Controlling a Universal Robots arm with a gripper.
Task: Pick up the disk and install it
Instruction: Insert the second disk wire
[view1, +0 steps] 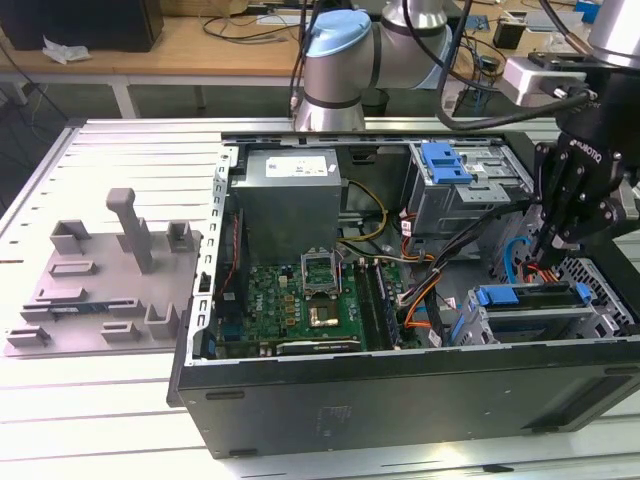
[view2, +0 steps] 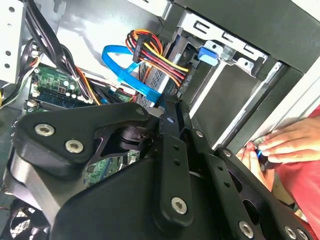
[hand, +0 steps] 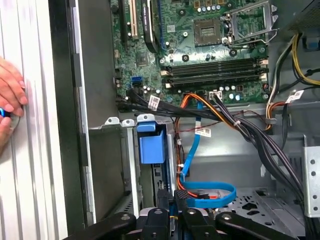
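Black pincer (hand: 171, 194): narrow, fingers nearly together; I cannot tell whether they pinch anything.
Disk (hand: 151, 145): just ahead of the fingertips, blue bracket end outward, sitting in its bay inside the case.
Blue cable (hand: 191, 152): just beside the fingers, looping close by.
Hand (hand: 10, 97): farther off, outside the case wall.
Board (hand: 215, 50): beyond the disk, well apart.
Risk: the fingers may snag the cable, or a skewed push could jam the disk in the bay.

Silver-grey tubular robot arm (view1: 345, 75) had a pale blue joint cap. Matte black linkage gripper (view1: 560, 215) showed silver screws on its black fingers (view2: 172, 165); a white camera box (view1: 540, 75) with black cables sat above.
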